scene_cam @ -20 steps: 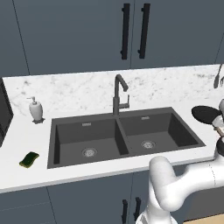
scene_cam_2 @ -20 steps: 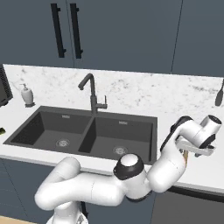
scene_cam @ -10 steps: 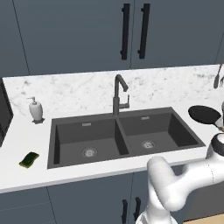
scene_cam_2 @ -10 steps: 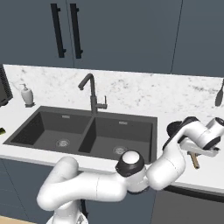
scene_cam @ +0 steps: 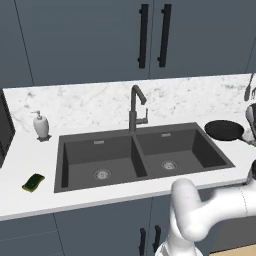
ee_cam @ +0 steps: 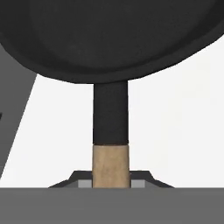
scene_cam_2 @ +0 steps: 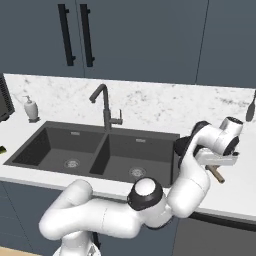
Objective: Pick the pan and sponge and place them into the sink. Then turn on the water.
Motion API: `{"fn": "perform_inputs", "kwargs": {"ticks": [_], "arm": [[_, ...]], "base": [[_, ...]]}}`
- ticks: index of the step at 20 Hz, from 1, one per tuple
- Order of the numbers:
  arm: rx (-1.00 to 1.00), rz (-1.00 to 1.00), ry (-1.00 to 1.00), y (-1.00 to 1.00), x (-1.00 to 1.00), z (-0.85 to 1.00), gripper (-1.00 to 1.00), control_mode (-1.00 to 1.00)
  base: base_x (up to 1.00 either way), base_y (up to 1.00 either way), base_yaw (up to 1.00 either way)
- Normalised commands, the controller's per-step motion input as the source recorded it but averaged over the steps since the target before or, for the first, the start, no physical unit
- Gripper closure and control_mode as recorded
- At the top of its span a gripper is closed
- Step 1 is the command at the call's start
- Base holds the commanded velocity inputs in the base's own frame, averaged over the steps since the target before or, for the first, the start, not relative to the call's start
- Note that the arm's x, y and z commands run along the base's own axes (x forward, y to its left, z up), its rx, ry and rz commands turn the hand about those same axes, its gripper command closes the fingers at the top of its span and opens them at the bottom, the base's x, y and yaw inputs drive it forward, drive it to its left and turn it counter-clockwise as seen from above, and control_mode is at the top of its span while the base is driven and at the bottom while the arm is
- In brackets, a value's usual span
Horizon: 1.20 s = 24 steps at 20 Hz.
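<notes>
The black pan is held just above the counter just right of the sink. In the hand view the pan spreads across the top, and its wooden handle runs down between my fingertips. My gripper is shut on that handle. From the right base view my hand hangs over the handle, whose wooden end sticks out below it. The green sponge lies on the counter left of the sink, far from the gripper. No water shows at the faucet.
A white soap dispenser stands behind the sink's left basin. The dark gooseneck faucet rises behind the divider between both basins. Dark cabinets with black bar handles hang above the marble counter. A utensil hangs at the far right.
The jaws have closed from wide open onto the pan's wooden handle. The hand has risen slightly with it. The pan has moved left toward the sink; the sponge has not moved.
</notes>
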Motion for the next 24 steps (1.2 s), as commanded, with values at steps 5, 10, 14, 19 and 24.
{"fn": "perform_inputs", "kwargs": {"ticks": [5, 10, 14, 19, 24], "arm": [[-0.28, 0.35, -0.08, 1.0, -0.33, 0.06, 1.0, -1.0], [-0.27, 0.36, -0.12, 1.0, -0.31, 0.01, 1.0, -1.0], [-0.2, 0.34, -0.13, 0.95, -0.3, 0.32, 1.0, -1.0], [-0.13, 0.28, -0.08, 0.69, -0.13, 0.69, 1.0, -1.0], [-0.08, 0.24, 0.0, 0.57, 0.0, 0.71, 1.0, -1.0]], "base": [[0.0, 0.0, 0.0], [0.0, 0.0, 0.0], [0.0, 0.0, 0.0], [0.0, 0.0, 0.0], [0.0, 0.0, 0.0]]}}
